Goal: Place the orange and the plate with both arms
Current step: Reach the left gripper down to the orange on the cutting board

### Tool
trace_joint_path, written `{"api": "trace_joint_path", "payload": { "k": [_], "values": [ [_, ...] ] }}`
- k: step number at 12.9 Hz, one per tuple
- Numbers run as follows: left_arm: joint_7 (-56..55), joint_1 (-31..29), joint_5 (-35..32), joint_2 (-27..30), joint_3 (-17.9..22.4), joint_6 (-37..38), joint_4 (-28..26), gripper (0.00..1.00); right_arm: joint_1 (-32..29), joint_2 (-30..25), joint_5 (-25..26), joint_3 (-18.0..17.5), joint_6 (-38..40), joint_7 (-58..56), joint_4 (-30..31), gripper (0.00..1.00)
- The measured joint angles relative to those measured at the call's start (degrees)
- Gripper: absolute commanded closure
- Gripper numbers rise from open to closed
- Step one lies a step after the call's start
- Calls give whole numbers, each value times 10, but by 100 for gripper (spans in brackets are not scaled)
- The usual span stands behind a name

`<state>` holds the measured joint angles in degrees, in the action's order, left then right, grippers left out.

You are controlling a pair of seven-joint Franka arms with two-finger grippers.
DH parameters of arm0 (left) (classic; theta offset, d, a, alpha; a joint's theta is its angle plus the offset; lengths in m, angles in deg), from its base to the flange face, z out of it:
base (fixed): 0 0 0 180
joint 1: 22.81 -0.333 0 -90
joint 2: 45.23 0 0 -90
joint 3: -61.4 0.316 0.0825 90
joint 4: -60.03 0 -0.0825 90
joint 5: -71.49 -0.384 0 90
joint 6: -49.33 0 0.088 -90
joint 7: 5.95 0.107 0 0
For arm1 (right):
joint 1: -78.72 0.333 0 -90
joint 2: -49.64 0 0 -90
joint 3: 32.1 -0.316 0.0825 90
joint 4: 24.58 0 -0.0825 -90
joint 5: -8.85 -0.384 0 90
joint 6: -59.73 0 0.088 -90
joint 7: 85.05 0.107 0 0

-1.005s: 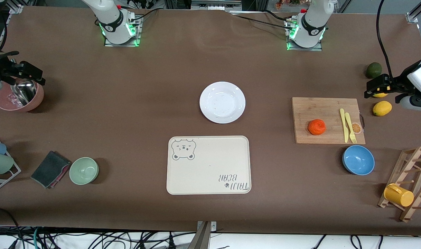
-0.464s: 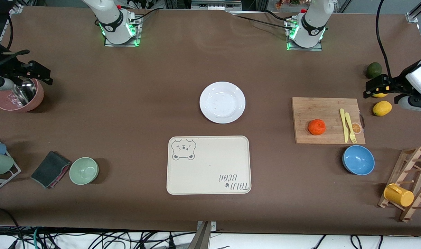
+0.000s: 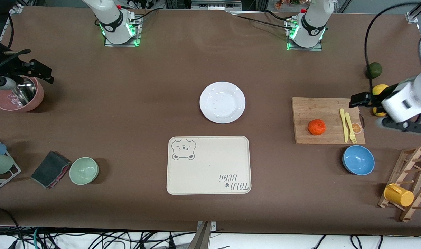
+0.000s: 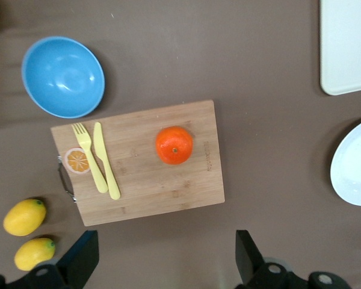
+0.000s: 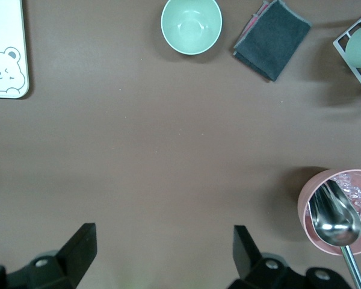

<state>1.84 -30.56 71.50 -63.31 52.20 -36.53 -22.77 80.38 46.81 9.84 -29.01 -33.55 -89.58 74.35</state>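
Orange (image 3: 316,127) on cutting board (image 3: 326,110), knife (image 3: 343,125) and fork (image 3: 350,128) at its three o'clock; left hand (image 3: 358,100) spread beside board, right hand (image 3: 41,71) spread over tabletop (image 3: 134,103) by pink bowl (image 3: 18,97).

The orange (image 3: 316,127) sits on the cutting board (image 3: 310,110) (plate (image 3: 222,102) mid-table, apart).

White arms (image 3: 404,100) — green-lit bases (image 3: 120,33), black cables (image 3: 369,41), black claws.
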Motion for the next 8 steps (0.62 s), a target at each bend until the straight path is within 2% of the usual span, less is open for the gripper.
{"api": "trace_joint_path", "payload": {
  "k": [2, 4, 6, 8],
  "values": [
    [0, 4, -1, -54, 0, -37, -13, 0, 0, 0, 0, 2, 1, 0, 0, 0],
    [0, 10, -5, -98, 0, -91, -51, 0, 0, 0, 0, 2, 2, 0, 0, 0],
    [0, 13, -19, -120, -1, -150, -101, 0, 0, 0, 0, 1, 2, 0, -1, 0],
    [0, 13, -22, -135, -1, -175, -129, 0, 0, 0, 0, 0, 2, 0, -1, 0]
  ]
}}
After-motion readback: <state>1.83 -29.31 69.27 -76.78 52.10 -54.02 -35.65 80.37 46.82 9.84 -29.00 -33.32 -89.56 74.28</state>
